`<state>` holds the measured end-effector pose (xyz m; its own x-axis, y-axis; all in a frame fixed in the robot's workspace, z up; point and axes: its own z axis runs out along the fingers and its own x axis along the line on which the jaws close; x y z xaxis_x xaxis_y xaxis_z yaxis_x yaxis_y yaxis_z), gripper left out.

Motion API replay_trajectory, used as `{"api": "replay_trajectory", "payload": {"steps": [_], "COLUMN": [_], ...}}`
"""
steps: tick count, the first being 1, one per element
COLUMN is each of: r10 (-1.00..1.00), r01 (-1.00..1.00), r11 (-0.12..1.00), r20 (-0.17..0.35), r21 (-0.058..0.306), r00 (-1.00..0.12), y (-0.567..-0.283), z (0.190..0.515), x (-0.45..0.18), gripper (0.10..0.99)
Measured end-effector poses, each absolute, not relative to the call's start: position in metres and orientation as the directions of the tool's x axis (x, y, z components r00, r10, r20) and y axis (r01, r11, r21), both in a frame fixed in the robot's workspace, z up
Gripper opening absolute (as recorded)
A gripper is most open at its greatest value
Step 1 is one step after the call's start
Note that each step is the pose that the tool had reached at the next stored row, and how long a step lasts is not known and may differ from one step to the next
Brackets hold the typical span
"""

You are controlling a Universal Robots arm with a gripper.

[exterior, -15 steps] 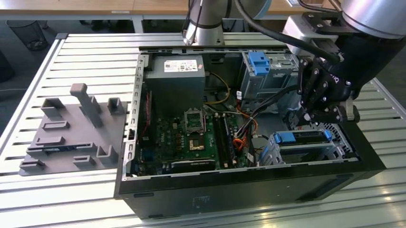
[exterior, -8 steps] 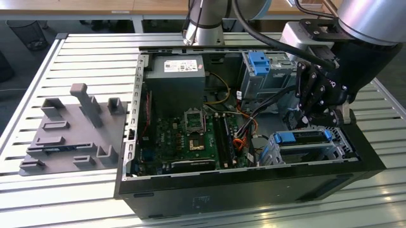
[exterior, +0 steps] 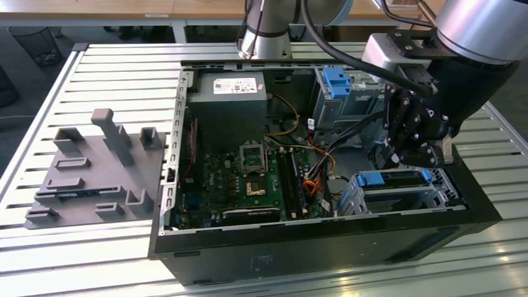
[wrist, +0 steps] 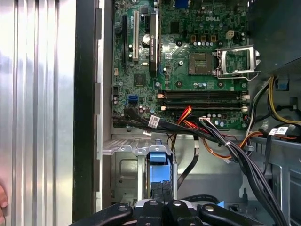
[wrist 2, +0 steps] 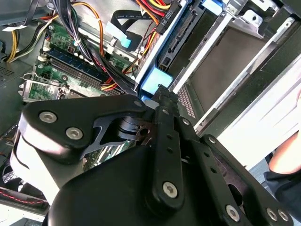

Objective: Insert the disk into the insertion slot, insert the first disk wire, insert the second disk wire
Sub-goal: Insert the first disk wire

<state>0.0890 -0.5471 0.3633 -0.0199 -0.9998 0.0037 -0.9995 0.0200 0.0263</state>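
Note:
The disk point(exterior: 394, 179), with its bright-blue carrier, sits in the insertion slot point(exterior: 412, 201), the low silver cage at the open computer case's corner on the exterior view's right. My gripper point(exterior: 410, 162) hangs just above it, fingers drawn together. In the first wrist view the fingertips point(wrist: 162, 190) hang above the blue carrier end point(wrist: 158, 165) inside the cage point(wrist: 123, 172). The second wrist view shows the gripper point(wrist 2: 162, 94) just above the same blue edge point(wrist 2: 154, 81). A bundle of black, red and orange wires point(wrist: 214, 136) lies loose beside the slot.
A taller grey cage with a blue latch point(exterior: 338, 86) stands behind the slot. The motherboard point(exterior: 247, 176) and power supply point(exterior: 227, 93) fill the case. A grey fixture plate point(exterior: 91, 173) lies on the exterior view's left. A person's hand point(wrist 2: 286, 160) is near the case.

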Motion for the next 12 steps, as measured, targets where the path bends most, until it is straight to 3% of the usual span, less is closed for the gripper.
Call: {"api": "replay_trajectory", "payload": {"steps": [12], "r10": [-1.000], "r01": [-0.999], "r11": [0.020], "r20": [0.006], "r21": [0.026], "r00": [-0.020], "y": [-0.5471], "z": [0.3615], "x": [0.0898], "gripper": [0.106]}}
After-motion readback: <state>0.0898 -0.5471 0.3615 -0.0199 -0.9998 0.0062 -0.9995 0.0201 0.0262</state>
